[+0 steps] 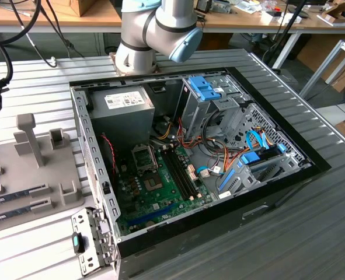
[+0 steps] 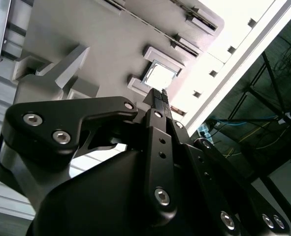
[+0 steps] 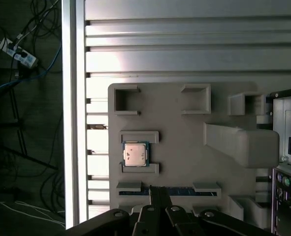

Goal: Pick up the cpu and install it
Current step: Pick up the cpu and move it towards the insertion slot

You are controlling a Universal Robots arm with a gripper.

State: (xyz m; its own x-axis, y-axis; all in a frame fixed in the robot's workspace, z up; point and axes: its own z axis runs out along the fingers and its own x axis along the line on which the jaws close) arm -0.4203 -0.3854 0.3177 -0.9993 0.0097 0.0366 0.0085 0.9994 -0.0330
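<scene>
The cpu (image 3: 135, 154) is a small square chip with a silver top and green edge. It lies flat between two grey brackets on a grey fixture plate (image 3: 184, 147). In the second wrist view the cpu (image 2: 160, 75) shows as a bright square in the same holder. My gripper (image 3: 159, 190) hovers above the plate with its two black fingers pressed together and nothing between them. Its tips (image 2: 159, 93) stand just to one side of the chip, over a memory stick slot (image 3: 184, 191). The silver socket frame (image 1: 144, 157) sits on the green motherboard inside the open computer case.
The open case (image 1: 96, 151) holds a power supply (image 1: 122, 102), drive cages (image 1: 210, 93), cables and memory slots (image 1: 181, 172). The fixture plate (image 1: 38, 175) beside it carries tall grey posts (image 1: 29, 137) and memory sticks (image 1: 17, 195). The ribbed table's edge (image 3: 74, 118) runs close to the fixture.
</scene>
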